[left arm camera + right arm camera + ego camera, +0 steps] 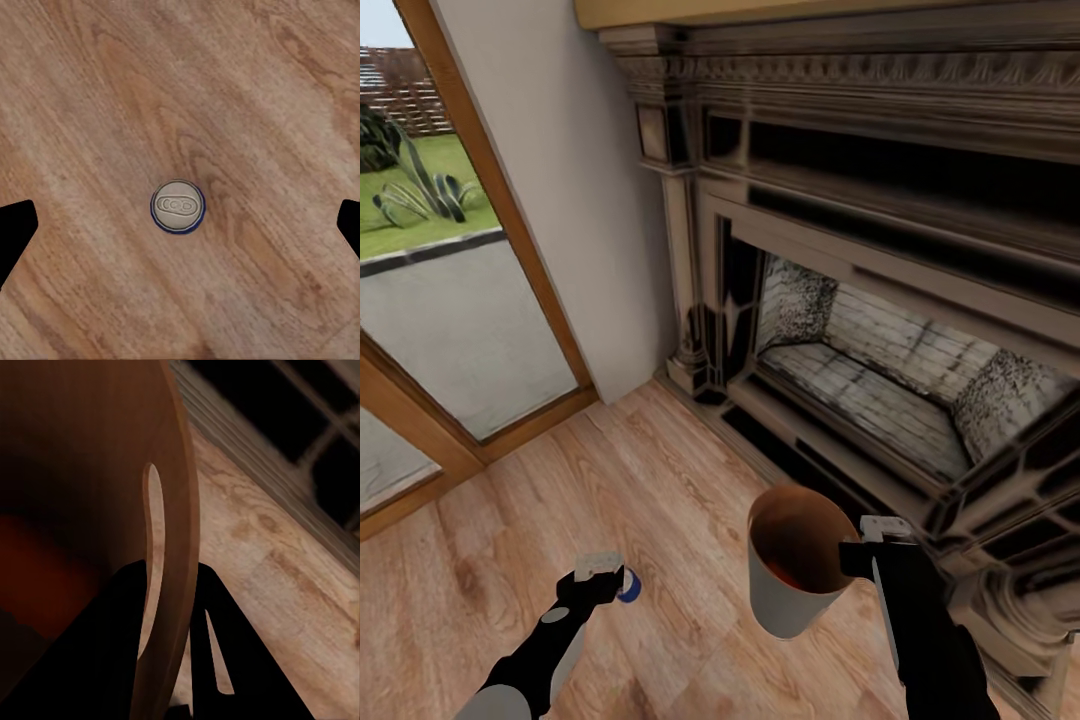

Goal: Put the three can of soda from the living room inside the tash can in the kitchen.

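- Glass doors (450,300) with a wooden frame stand at the far left of the head view, with grass and paving outside.
- Next to them a plain white wall (580,200) runs down to the wood floor (660,480).
- On the floor at lower left stands the blue can (630,585), upright, its long axis vertical and its silver top facing up.
- The left gripper (600,568) hangs right over that can; in the head view its pale tip covers part of the can.
- In the left wrist view the can (178,205) is seen straight down its axis, a round silver lid with a thin blue edge, roughly midway between the two dark fingertips (15,232) at the picture's sides.
- Those fingers are spread wide and well clear of the can, touching nothing.
- Bare planks lie all round the can, so nothing stands between it and the fingers.
- Further right is the bin (797,575), white outside and brown inside, held up off the floor with its mouth upward and tilted slightly.
- Something orange (785,577) lies deep inside it, too dim to make out.
- The right gripper (870,550) is clamped on the bin's rim at its right side.
- In the right wrist view one dark finger (97,645) sits inside the brown wall (90,450) and the other outside.
- A dark carved fireplace (880,300) fills the right, its pale brick hearth just beyond the bin.
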`<state>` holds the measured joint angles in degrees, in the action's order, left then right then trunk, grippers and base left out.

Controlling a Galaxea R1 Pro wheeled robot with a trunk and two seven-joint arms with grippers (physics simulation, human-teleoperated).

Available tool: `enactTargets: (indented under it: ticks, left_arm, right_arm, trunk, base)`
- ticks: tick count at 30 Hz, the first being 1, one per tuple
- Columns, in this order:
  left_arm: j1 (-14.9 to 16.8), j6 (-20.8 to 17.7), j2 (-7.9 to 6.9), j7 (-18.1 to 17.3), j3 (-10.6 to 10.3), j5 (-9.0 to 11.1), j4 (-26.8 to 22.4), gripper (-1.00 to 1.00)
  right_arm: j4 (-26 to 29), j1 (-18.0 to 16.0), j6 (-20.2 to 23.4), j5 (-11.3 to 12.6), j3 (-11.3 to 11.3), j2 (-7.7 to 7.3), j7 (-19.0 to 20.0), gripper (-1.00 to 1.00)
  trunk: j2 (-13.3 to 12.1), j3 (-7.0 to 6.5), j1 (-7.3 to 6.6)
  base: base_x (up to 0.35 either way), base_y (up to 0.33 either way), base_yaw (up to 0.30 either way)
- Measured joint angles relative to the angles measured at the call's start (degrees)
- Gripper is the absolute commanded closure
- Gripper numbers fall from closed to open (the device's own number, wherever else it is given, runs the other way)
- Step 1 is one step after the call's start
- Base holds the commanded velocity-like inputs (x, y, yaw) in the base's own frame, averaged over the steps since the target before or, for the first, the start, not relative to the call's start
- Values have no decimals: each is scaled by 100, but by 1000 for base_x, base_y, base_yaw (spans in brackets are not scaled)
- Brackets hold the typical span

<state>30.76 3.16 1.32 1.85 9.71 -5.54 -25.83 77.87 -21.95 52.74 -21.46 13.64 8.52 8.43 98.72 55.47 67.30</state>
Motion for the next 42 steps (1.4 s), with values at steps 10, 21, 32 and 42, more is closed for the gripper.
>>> enactTargets:
  ticks: [10, 21, 32, 42]
  left_arm:
    - [0, 8, 0, 0, 4, 7, -1, -100]
    - [0, 6, -4, 0, 3, 9, -4, -100]
    - [0, 200, -4, -2, -4, 2, 1, -100]
    - [0, 220, -9, -9, 4, 5, 7, -100]
  right_arm:
    - [0, 0, -4, -1, 0, 0, -5, 100]
    - [0, 0, -6, 5, -2, 0, -8, 100]
    - [0, -1, -6, 9, -1, 0, -8, 100]
    - [-5, -1, -6, 10, -9, 0, -28, 100]
  trunk:
    - [0, 91, 0]
    - [0, 191, 0]
    - [0, 291, 0]
    - [0, 383, 0]
  base:
    - [169, 0, 0]
    - [124, 0, 0]
    - [19, 0, 0]
    - [0, 0, 0]
